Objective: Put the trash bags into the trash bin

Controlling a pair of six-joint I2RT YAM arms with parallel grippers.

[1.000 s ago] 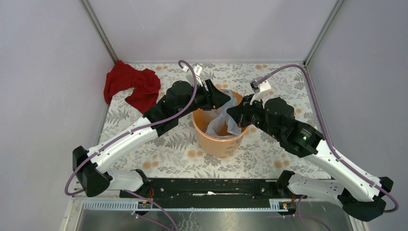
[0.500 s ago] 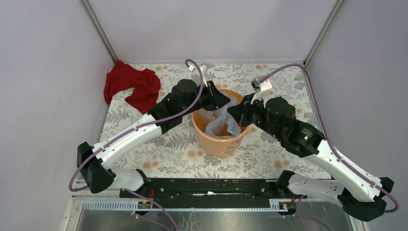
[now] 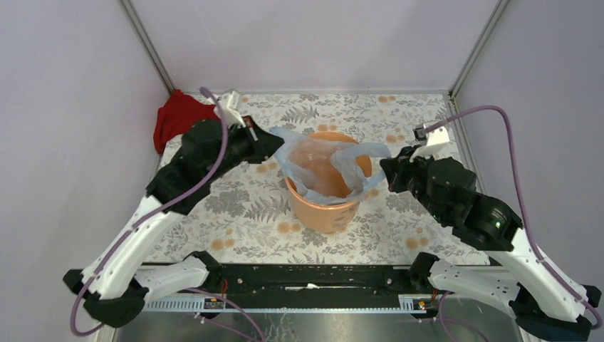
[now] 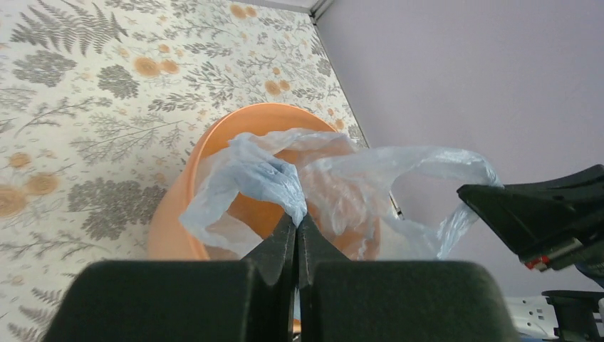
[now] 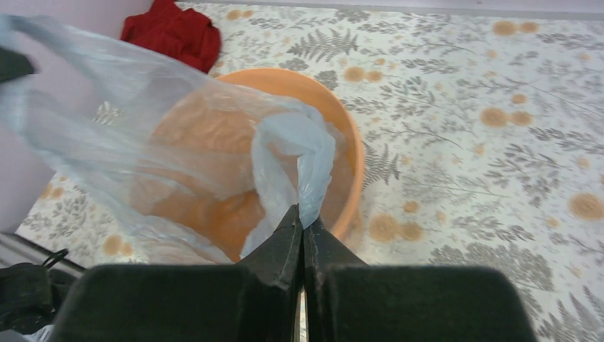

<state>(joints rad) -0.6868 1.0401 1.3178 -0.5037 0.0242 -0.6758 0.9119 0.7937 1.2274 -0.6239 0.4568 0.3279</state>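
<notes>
The trash bin is a round orange bucket standing at the table's centre. The pale blue translucent trash bag is stretched wide over its mouth, with its lower part hanging inside. My left gripper is shut on the bag's left edge, a bunched fold pinched at the fingertips, left of the bin's rim. My right gripper is shut on the bag's right edge, the film rising from its tips, just right of the bin.
A crumpled red cloth lies at the back left corner, partly hidden behind my left arm, and shows again as the cloth in the right wrist view. Pale walls close the floral-patterned table on three sides.
The left gripper closed on the bag's left edge and pulled left; the right gripper drew back to the right. The bag, bunched in the bin before, now spreads wide across its mouth.
</notes>
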